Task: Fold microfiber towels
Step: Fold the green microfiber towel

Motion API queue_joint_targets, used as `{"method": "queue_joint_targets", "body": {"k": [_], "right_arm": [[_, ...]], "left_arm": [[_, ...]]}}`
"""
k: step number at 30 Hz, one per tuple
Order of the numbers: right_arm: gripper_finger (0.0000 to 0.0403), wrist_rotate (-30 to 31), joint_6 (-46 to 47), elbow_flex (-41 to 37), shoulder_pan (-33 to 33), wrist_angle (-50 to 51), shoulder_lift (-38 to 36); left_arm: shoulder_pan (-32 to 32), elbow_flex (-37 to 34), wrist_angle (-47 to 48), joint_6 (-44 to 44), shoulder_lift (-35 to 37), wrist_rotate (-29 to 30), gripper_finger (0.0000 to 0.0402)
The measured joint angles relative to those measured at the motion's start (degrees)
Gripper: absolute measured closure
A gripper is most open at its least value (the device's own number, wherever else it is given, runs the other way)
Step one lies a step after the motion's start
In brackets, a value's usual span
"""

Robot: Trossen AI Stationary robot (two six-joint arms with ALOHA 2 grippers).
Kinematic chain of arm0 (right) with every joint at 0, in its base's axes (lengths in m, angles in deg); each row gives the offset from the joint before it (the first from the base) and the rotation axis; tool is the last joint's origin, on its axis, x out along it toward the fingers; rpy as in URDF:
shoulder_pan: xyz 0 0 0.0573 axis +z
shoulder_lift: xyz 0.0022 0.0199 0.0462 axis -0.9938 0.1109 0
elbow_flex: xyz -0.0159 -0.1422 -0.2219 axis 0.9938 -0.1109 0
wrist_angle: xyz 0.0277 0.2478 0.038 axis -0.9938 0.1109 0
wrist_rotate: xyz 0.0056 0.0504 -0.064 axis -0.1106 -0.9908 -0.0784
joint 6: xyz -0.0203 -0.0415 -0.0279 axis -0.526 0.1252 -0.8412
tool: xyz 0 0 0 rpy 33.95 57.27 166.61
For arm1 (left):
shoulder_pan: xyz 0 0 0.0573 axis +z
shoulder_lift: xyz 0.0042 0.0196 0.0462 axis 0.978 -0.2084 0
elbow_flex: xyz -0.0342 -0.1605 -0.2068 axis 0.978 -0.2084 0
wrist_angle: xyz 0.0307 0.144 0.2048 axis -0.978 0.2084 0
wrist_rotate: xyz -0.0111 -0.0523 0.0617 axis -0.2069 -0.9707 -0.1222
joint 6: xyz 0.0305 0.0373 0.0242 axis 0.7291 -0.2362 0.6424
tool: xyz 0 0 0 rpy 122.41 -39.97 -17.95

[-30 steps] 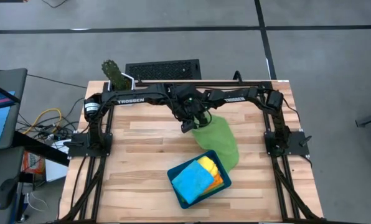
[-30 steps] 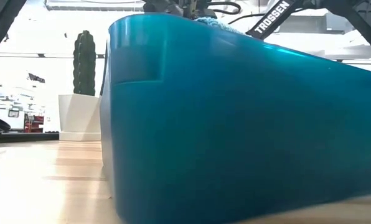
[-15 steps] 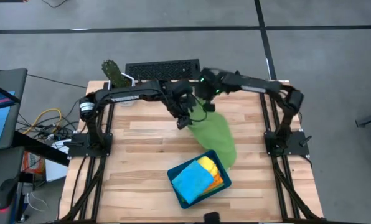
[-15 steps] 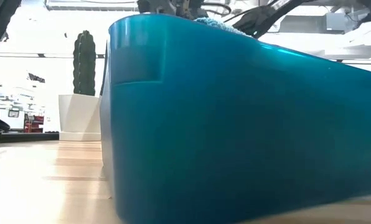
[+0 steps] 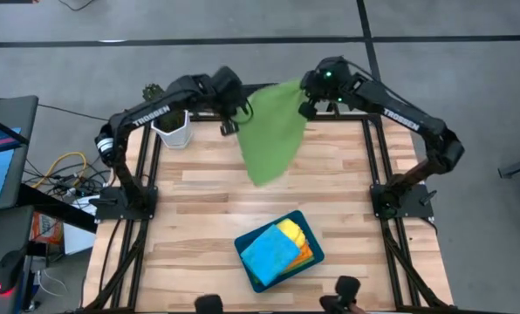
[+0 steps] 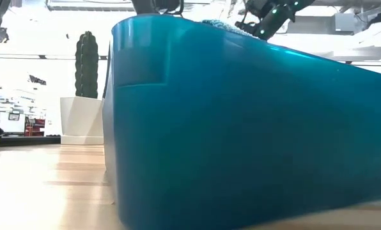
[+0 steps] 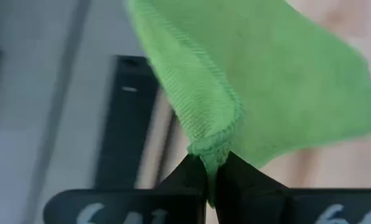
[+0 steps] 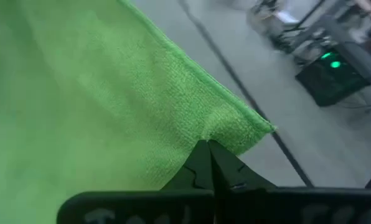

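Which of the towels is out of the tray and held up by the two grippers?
The green towel: the left gripper and right gripper each pinch a corner. The blue towel and the others lie in the teal tray.

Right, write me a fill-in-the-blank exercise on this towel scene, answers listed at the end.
1. The left gripper and the right gripper are each shut on a corner of the ____ towel.
2. That towel hangs spread in the air over the far part of the wooden ____.
3. In the teal tray, the towel lying on top is ____.
4. On the table near its far left corner stands a white pot holding a ____.

Missing words: green; table; blue; cactus
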State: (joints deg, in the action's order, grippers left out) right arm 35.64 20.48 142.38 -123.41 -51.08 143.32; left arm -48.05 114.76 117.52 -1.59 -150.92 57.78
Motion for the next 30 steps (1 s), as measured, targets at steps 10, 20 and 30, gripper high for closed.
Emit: {"method": "queue_joint_targets", "body": {"k": [10, 20, 30], "right_arm": [[0.0399, 8.35, 5.19, -0.02, 3.87, -1.69, -4.11], [0.0399, 8.98, 19.76, -12.32, 15.57, -1.71, -8.15], [0.0399, 8.94, 33.29, -25.41, 32.03, -6.51, -7.59]], "left_arm": [[0.22, 13.58, 0.34, 6.65, 0.08, 12.95, 0.0401], [-7.65, 10.52, 16.71, -6.35, 1.80, -4.28, 0.0401], [-19.52, -11.34, 9.71, -14.22, 1.62, -8.28, 0.0401]]}}
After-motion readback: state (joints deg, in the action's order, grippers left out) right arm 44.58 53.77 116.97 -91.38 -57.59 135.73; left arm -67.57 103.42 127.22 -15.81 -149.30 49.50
